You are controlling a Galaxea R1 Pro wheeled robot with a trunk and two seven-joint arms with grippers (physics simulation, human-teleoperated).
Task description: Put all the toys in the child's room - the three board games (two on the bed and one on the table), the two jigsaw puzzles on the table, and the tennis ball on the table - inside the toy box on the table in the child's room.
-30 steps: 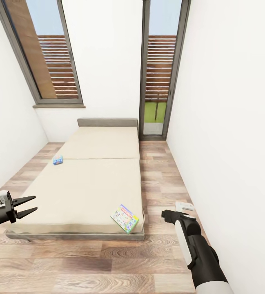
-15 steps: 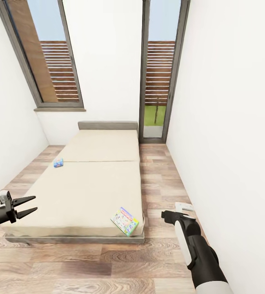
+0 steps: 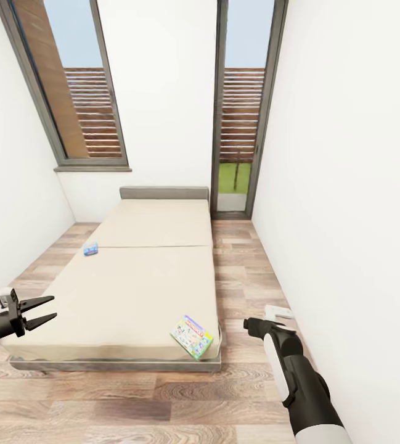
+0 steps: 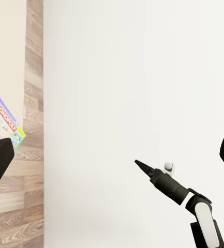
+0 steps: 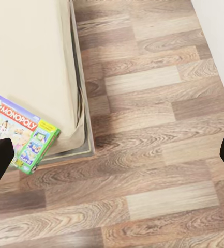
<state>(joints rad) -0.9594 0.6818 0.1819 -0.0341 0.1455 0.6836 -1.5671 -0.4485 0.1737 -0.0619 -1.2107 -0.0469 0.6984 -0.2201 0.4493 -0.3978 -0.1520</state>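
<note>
On the bed (image 3: pixel 138 277), a low beige mattress on a grey frame, lie two board games. The green-and-white Monopoly box (image 3: pixel 191 337) rests at the near right corner, also seen in the right wrist view (image 5: pixel 24 132) and the left wrist view (image 4: pixel 0 121). A small blue box (image 3: pixel 90 248) sits by the left edge, farther back. My left gripper (image 3: pixel 39 311) hovers open over the bed's near left corner. My right gripper (image 3: pixel 247 322) is open and empty above the floor, right of the Monopoly box. The table, toy box, jigsaw puzzles and tennis ball are out of view.
A white wall (image 3: pixel 347 216) runs close along my right arm. Between it and the bed lies a strip of wood-plank floor (image 3: pixel 243 271). A tall window (image 3: pixel 76 92) and a glass door (image 3: pixel 236 123) stand behind the headboard. More floor spreads before the bed's foot (image 3: pixel 150 401).
The whole picture has slid slightly downward, so the camera moved. Both arms keep the same pose and the two boxes lie where they were.
</note>
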